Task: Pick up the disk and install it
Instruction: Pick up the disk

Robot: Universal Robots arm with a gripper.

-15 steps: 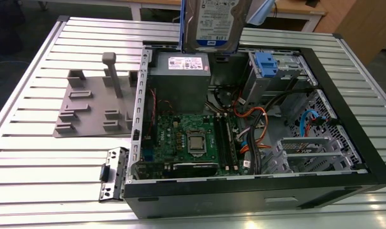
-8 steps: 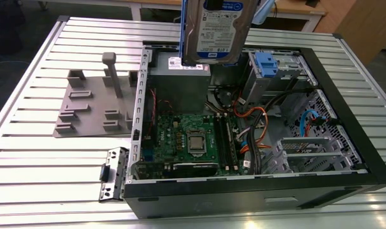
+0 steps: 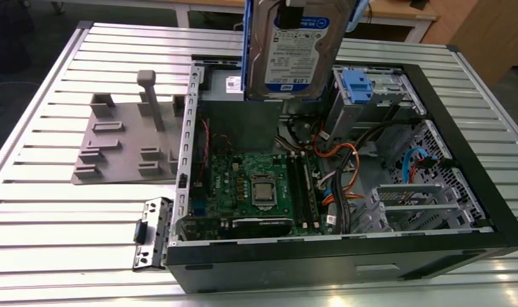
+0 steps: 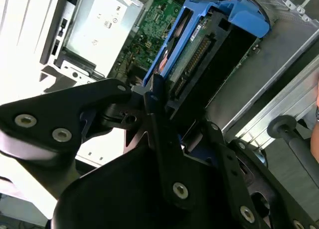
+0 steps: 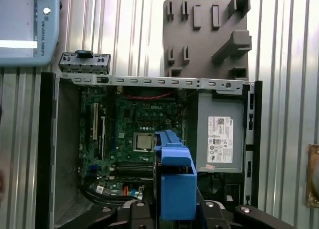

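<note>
The fingers [image 4: 158, 119] grip the disk [image 3: 291, 54], upright above the open computer case [image 3: 327, 272]

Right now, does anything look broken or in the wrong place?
Nothing looks broken. The disk hangs in the gripper above the open computer case, not in a bay yet. A small grey bracket lies loose on the table beside the case.

Slatted table [image 3: 37, 224] bears computer case [image 3: 327, 272], grey fixture [image 3: 123, 144].
</note>
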